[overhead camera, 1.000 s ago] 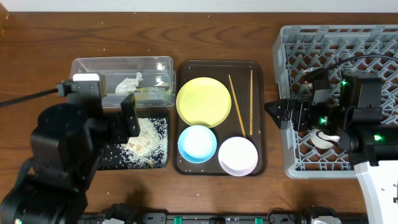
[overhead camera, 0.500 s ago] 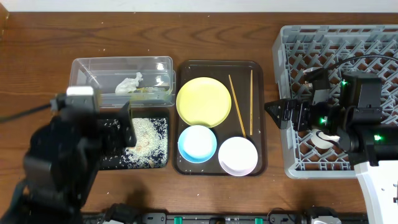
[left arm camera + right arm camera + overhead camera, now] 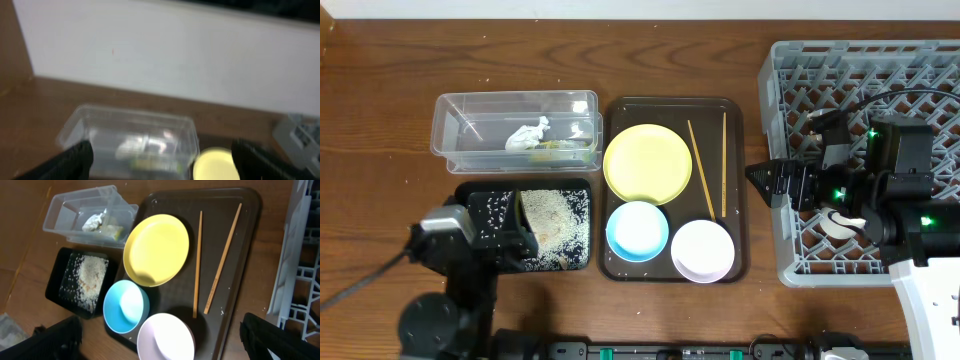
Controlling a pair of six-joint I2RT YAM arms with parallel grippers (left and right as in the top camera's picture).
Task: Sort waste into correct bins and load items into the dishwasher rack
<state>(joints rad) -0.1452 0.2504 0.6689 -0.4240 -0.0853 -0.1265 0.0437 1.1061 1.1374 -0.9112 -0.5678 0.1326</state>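
Right gripper (image 3: 765, 182) is open and empty at the rack's (image 3: 920, 70) left wall, pointing left at the serving tray (image 3: 620, 110). On that tray the white bowl (image 3: 702, 250) is nearest, the blue bowl (image 3: 637, 230) just left of it and the yellow plate (image 3: 647, 163) behind, with the chopsticks (image 3: 701, 170) on the right side, long axis running away from the robot, across the gripper's approach. Left gripper (image 3: 161, 159) is open and empty, near-left by the black tray (image 3: 575, 190) of rice (image 3: 560, 215), with tissue (image 3: 525, 135) and wrapper (image 3: 560, 150) in the clear tub (image 3: 470, 110) beyond; waste looks sorted, so loading is likely next, and the right arm is nearer.
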